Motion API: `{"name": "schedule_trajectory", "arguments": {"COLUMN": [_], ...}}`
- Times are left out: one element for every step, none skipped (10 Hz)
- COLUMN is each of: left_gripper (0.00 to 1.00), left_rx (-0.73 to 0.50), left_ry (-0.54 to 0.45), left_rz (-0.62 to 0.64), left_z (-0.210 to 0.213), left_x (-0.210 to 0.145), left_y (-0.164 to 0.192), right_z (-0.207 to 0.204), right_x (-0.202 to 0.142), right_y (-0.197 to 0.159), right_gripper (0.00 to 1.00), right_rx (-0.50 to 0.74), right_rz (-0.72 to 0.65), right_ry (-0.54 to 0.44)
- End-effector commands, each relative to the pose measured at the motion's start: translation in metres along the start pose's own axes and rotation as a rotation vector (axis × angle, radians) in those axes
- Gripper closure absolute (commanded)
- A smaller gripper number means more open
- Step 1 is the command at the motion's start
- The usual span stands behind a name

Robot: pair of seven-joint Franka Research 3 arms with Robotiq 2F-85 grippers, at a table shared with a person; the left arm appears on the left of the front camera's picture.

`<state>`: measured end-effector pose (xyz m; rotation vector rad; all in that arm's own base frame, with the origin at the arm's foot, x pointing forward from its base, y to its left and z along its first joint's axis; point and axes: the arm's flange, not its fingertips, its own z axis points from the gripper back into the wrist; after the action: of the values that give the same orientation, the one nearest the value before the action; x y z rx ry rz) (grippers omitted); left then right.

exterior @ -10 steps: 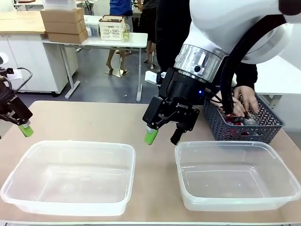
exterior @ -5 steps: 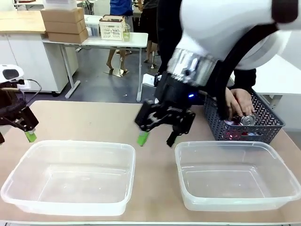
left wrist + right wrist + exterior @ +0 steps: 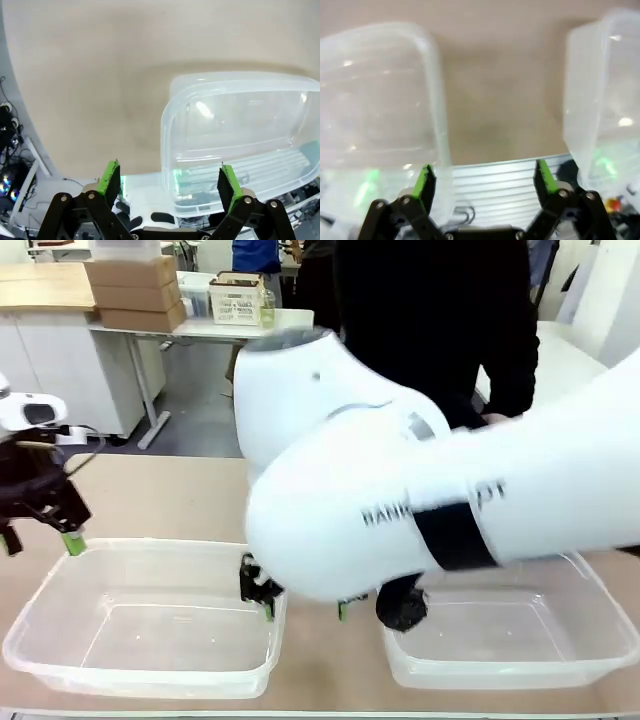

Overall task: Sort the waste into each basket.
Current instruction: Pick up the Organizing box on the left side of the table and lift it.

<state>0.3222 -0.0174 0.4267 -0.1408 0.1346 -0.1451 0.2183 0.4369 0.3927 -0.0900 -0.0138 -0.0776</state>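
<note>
Table (image 3: 180,495), matte beige and flat, shared with a person (image 3: 430,320) in black standing at its far side; behind, a pale side bench carries cardboard boxes (image 3: 135,290).

Edges and open room: two clear tubs sit side by side close to the near edge. The left tub (image 3: 140,672) and the right tub (image 3: 600,575) are apart, with a narrow strip of bare table between them. The right wrist view shows that strip running down to a ribbed metal rail (image 3: 505,172) at the table's edge. Beyond the tubs the far half of the table lies mostly open, with a grey basket of cans at its far right, hidden by the arm.

Materials and shapes: both tubs are thin, colourless plastic with smooth walls, rounded corners and rolled rims, and glossy highlights show on their floors.

Pose: the right arm (image 3: 450,510), white, smooth and blurred, spans the middle of the front view. The right gripper (image 3: 305,608) hangs low over the strip between the tubs, its fingers (image 3: 544,177) spread apart and holding nothing. The left gripper (image 3: 40,540) hovers at the far left corner of the left tub, pointing downward. Its fingers (image 3: 110,177) are likewise spread wide with nothing between them.
</note>
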Motion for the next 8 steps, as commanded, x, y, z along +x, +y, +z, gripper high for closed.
{"name": "schedule_trajectory", "arguments": {"left_gripper": [0.00, 0.00, 0.00, 0.00, 0.00, 0.00, 0.00, 0.41], "left_rx": [-0.008, -0.022, 0.011, 0.009, 0.002, -0.011, -0.016, 0.016], "left_ry": [0.030, 0.055, 0.061, 0.073, 0.091, 0.101, 0.084, 0.061], "left_rz": [-0.056, -0.081, -0.089, -0.113, -0.126, -0.137, -0.132, -0.107], "left_z": [-0.062, -0.073, -0.082, -0.088, -0.095, -0.100, -0.106, -0.111], "left_x": [-0.046, -0.049, -0.053, -0.057, -0.059, -0.060, -0.060, -0.058], "left_y": [0.006, 0.003, 0.003, 0.004, 0.002, -0.001, -0.004, -0.006], "right_z": [-0.007, -0.006, -0.002, -0.001, -0.003, -0.006, -0.006, -0.006], "right_x": [0.017, 0.021, 0.023, 0.024, 0.025, 0.026, 0.027, 0.028], "right_y": [0.043, 0.042, 0.041, 0.042, 0.044, 0.045, 0.043, 0.039], "right_gripper": [0.00, 0.00, 0.00, 0.00, 0.00, 0.00, 0.00, 0.00], "right_rx": [-0.099, -0.041, -0.002, 0.019, 0.019, 0.008, 0.008, -0.006], "right_rz": [-0.024, 0.021, 0.086, 0.124, 0.139, 0.155, 0.160, 0.167], "right_ry": [0.040, 0.047, 0.060, 0.069, 0.073, 0.084, 0.089, 0.105]}}
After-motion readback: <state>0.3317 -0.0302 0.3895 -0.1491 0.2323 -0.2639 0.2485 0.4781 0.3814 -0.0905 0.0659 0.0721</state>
